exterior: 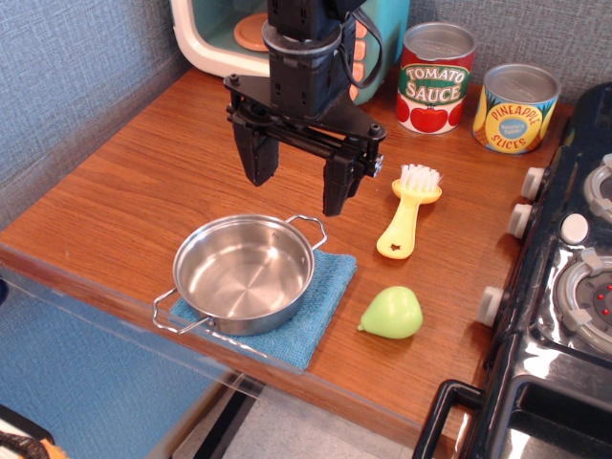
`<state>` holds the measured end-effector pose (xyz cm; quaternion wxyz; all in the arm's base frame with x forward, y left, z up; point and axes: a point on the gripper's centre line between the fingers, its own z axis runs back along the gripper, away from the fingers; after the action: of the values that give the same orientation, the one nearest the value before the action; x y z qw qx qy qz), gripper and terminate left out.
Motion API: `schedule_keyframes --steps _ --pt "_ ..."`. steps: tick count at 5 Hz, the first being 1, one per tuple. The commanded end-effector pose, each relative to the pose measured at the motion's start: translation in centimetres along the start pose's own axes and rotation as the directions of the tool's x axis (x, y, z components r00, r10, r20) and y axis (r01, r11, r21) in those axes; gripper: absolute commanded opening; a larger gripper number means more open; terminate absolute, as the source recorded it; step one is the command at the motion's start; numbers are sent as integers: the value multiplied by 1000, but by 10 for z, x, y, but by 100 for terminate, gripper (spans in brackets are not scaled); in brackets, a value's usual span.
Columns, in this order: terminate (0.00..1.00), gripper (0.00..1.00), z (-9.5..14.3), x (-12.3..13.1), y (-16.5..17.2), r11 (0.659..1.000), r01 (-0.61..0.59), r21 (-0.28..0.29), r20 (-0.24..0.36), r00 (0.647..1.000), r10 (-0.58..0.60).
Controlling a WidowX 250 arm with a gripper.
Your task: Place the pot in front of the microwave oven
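The shiny steel pot (243,274) with two wire loop handles sits on a blue cloth (304,314) near the table's front edge. My black gripper (296,184) hangs open and empty just above and behind the pot's far rim, fingers pointing down. The teal and cream microwave oven (214,36) stands at the back of the table, largely hidden behind my arm; its orange plate (251,33) shows inside.
A yellow brush (411,212) and a green pear (392,313) lie right of the pot. A tomato sauce can (435,78) and a pineapple slices can (515,108) stand at the back right. A black stove (564,287) fills the right edge.
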<state>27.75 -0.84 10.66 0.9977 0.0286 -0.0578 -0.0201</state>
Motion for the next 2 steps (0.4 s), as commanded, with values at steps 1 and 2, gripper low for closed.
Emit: schedule_keyframes --steps 1,2 --pt "0 100 0 0 0 1000 0 0 0 1000 0" --pt "0 100 -12 -5 25 999 -53 7 -30 998 53"
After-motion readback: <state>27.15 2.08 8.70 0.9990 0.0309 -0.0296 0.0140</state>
